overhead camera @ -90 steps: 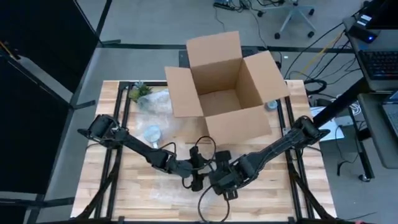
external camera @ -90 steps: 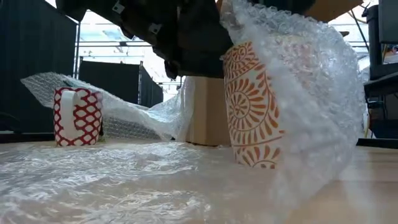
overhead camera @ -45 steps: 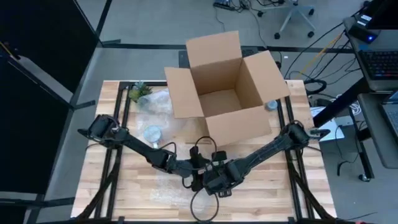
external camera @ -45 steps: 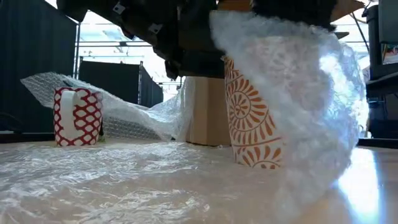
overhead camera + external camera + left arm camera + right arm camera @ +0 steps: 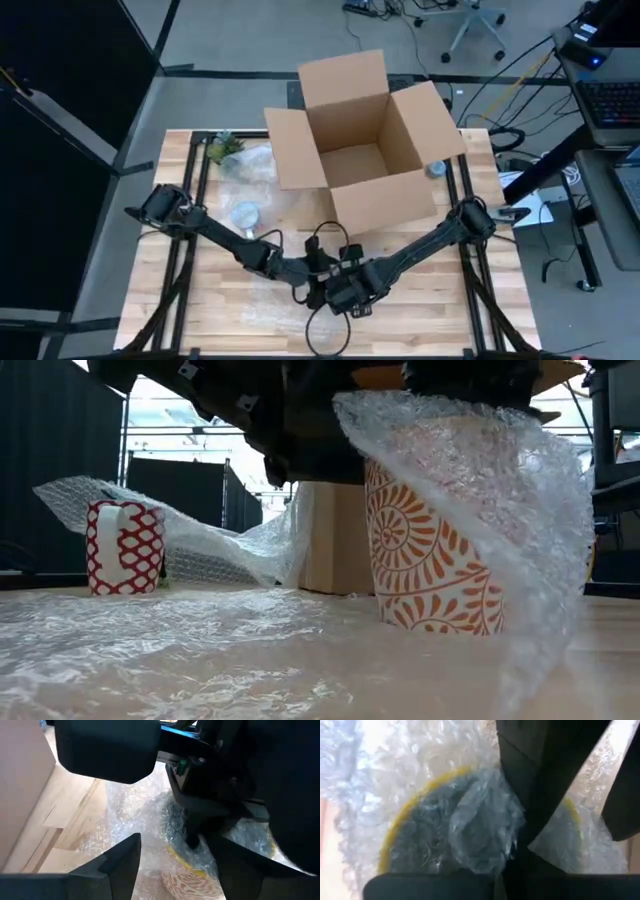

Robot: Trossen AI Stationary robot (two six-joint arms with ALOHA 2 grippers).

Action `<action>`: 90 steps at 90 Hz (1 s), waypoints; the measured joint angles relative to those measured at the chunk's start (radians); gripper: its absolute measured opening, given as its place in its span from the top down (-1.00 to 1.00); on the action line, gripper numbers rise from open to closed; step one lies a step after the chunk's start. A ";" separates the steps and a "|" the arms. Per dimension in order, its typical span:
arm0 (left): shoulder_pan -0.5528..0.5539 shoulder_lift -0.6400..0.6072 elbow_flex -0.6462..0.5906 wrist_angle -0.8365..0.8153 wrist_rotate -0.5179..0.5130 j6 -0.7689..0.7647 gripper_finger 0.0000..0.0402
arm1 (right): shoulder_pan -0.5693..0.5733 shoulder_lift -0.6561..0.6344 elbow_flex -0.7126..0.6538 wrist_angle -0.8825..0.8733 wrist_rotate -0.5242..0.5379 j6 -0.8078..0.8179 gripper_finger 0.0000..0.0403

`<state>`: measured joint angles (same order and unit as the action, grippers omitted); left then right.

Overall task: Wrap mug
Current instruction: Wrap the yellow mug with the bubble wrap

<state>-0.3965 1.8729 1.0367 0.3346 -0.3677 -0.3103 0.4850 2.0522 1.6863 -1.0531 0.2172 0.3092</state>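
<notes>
An orange-patterned mug [image 5: 430, 560] stands upright on a sheet of bubble wrap [image 5: 200, 650] near the table's front middle. A flap of that wrap [image 5: 520, 490] is draped over its top and right side. My right gripper [image 5: 345, 290] is above the mug's mouth, pointing down and shut on the wrap. My left gripper [image 5: 318, 285] is close on the left, open. Its fingers [image 5: 122, 862] stand either side of the mug's top [image 5: 192, 882]; I cannot tell whether they touch it. My right gripper holds a crumpled bunch of the bubble wrap [image 5: 485, 825] at its fingertips [image 5: 535, 795]. It comes from above, pointing down into the mug's yellow-rimmed mouth [image 5: 415, 805]. The flap runs from there over the rim and hangs down the mug's right side to the table.
An open cardboard box [image 5: 365, 150] stands behind the mug at the far middle. A red-and-white mug [image 5: 125, 547] and more loose bubble wrap [image 5: 210, 550] sit at the far left, with a small plant [image 5: 225, 147] in the far left corner.
My right gripper has gone toward the table's left, over the mug. The flap of bubble wrap has come with it and now lies across the mug's top. Its lower part has drawn back from the mug's near side, baring more of the orange pattern.
</notes>
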 joint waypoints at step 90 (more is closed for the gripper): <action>0.000 0.000 0.001 -0.003 -0.008 0.001 -0.09 | -0.016 -0.078 0.000 -0.010 -0.074 -0.057 0.26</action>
<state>-0.3965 1.8732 1.0374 0.3313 -0.3759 -0.3090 0.4691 1.9746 1.6862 -1.0633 0.1434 0.2519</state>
